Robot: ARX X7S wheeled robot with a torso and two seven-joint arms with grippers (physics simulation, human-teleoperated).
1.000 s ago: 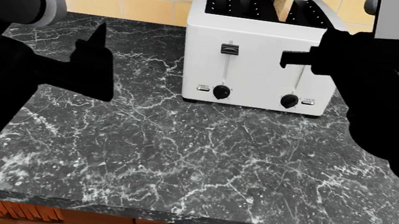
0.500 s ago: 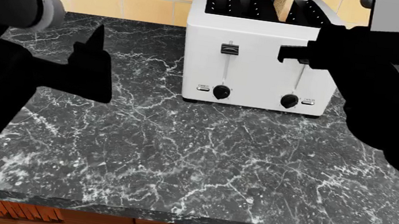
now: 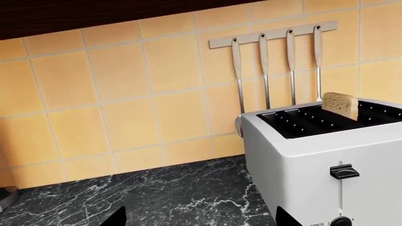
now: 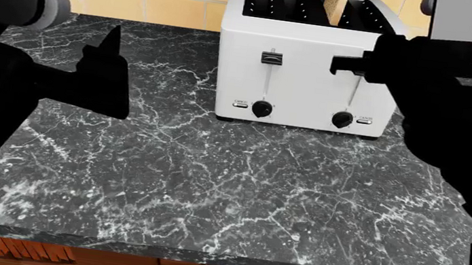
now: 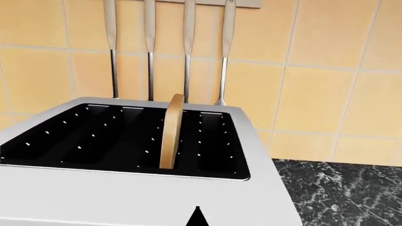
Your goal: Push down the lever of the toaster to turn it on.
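Observation:
The white toaster point(image 4: 307, 80) stands at the back of the counter, with a bread slice point(image 4: 335, 2) in one slot. Its left-hand tab point(image 4: 272, 58) is up. The right-hand lever is hidden behind my right gripper point(image 4: 335, 64), which is shut and sits at the toaster's upper right front, above the right slot. In the right wrist view the closed gripper tip point(image 5: 197, 214) lies over the toaster's top front edge point(image 5: 125, 197). My left gripper point(image 4: 109, 54) is open and empty, left of the toaster; the left wrist view shows its gripper point(image 3: 199, 221) spread wide over the counter.
Black marble counter point(image 4: 211, 184) with its front edge near the bottom of the head view. Yellow tiled wall behind, with a rail of hanging utensils point(image 3: 276, 66). Two round black knobs point(image 4: 261, 108) sit low on the toaster's front.
My right gripper has shifted slightly up and stays in front of the toaster's right lever. The left arm has drifted a little to the left. The left-hand tab has not moved.

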